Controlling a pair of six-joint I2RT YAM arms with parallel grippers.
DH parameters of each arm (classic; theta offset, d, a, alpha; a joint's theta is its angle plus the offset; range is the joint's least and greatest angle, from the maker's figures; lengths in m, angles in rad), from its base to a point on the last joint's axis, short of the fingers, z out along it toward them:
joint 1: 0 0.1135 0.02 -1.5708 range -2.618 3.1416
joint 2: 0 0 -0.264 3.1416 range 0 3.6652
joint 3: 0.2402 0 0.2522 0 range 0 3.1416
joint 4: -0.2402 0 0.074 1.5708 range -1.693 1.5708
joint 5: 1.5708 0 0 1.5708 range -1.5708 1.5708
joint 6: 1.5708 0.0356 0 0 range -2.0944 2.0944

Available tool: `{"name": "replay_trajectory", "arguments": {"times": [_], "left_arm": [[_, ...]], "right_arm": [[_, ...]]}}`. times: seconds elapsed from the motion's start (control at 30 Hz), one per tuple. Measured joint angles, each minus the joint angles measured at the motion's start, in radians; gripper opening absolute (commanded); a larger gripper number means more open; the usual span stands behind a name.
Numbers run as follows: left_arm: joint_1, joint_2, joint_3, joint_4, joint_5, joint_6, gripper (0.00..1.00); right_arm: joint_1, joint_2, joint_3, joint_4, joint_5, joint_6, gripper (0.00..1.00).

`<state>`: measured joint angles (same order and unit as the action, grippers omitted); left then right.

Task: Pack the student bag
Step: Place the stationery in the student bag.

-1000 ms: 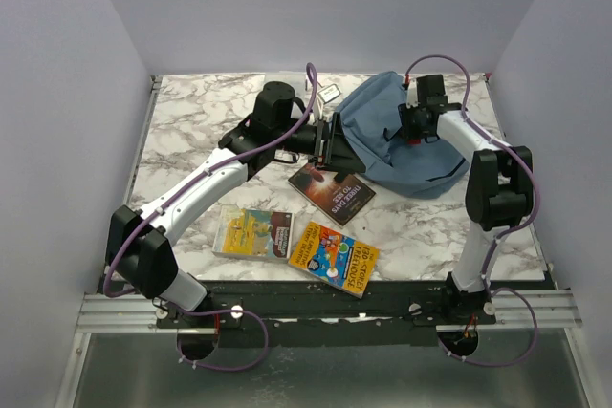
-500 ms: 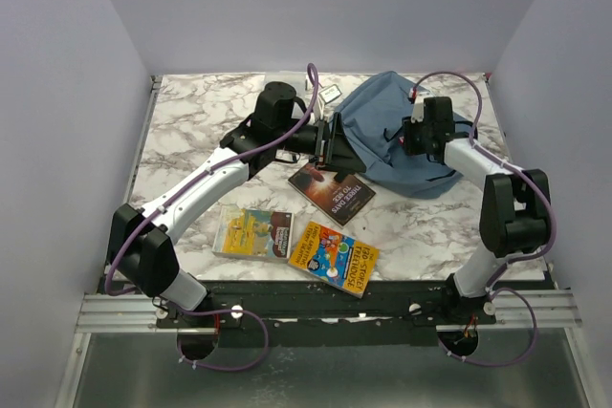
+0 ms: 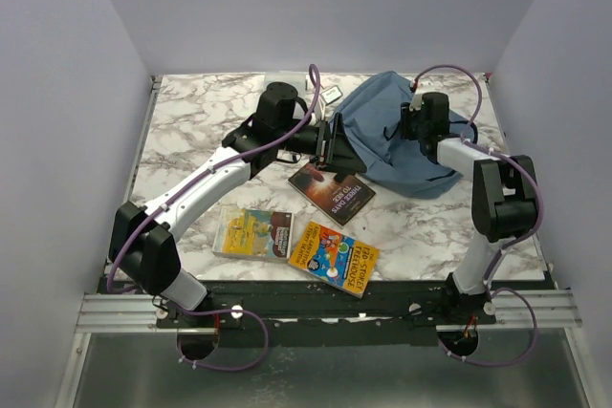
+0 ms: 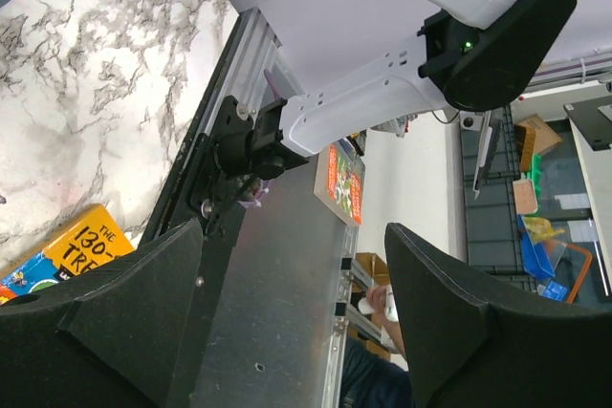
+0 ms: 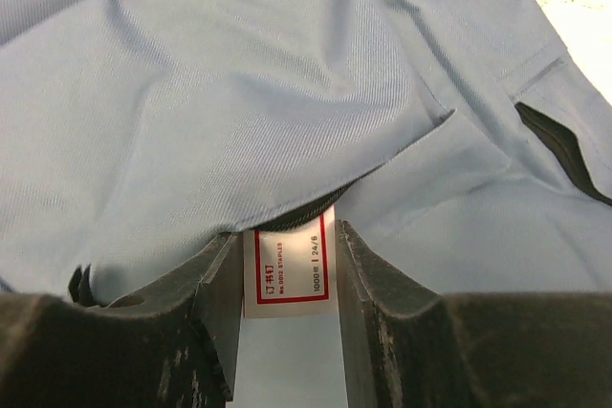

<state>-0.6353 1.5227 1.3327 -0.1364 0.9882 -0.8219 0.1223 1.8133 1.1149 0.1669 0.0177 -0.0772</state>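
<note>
The student bag (image 3: 406, 160), dusty-blue fabric, lies at the back right of the marble table. My right gripper (image 3: 414, 127) hovers over its top and is shut on a small white staples box (image 5: 289, 269) with a red-framed label. The box's far end sits at a dark zip slit in the bag (image 5: 239, 93), just under the fabric edge. My left gripper (image 3: 332, 140) is at the bag's left edge, turned on its side. In the left wrist view my left gripper (image 4: 292, 236) stands open with nothing between its fingers.
Three books lie on the table in front of the bag: a dark one (image 3: 332, 191), a yellow-orange one (image 3: 335, 257) and a yellow-brown one (image 3: 253, 232). A small white item (image 3: 330, 93) lies at the back near the left arm's wrist.
The right arm's elbow swung out to the right and came back, and its gripper shifted slightly over the bag while keeping the box. The left arm has not moved.
</note>
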Motion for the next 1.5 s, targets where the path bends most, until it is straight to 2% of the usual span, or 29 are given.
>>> {"name": "replay_trajectory", "arguments": {"times": [0.13, 0.3, 0.43, 0.8, 1.1, 1.2, 1.37, 1.5], "left_arm": [[0.000, 0.002, 0.000, 0.000, 0.000, -0.001, 0.80], [0.000, 0.006, 0.000, 0.000, 0.003, -0.001, 0.80], [0.000, 0.013, 0.000, 0.000, 0.003, -0.002, 0.80], [0.000, 0.013, 0.000, 0.000, 0.008, -0.006, 0.80], [0.000, 0.013, 0.000, 0.001, 0.008, -0.006, 0.80], [-0.001, 0.013, 0.000, 0.001, 0.008, -0.006, 0.80], [-0.005, 0.013, 0.000, 0.001, 0.008, -0.006, 0.80], [-0.008, 0.013, 0.000, 0.002, 0.008, -0.006, 0.80]], "right_arm": [[0.000, 0.046, -0.041, 0.166, 0.017, 0.116, 0.37], [0.000, 0.051, -0.160, 0.382, 0.044, 0.354, 0.37], [0.000, 0.055, -0.186, 0.450, 0.062, 0.504, 0.38], [-0.014, 0.071, -0.203, 0.487, 0.044, 1.061, 0.46], [-0.055, 0.189, -0.242, 0.700, -0.095, 1.493, 0.52], [-0.054, 0.208, -0.244, 0.740, -0.108, 1.598, 0.60], [-0.059, 0.232, -0.195, 0.698, -0.127, 1.745, 0.65], [-0.059, 0.225, -0.132, 0.592, -0.135, 1.761, 0.62]]}}
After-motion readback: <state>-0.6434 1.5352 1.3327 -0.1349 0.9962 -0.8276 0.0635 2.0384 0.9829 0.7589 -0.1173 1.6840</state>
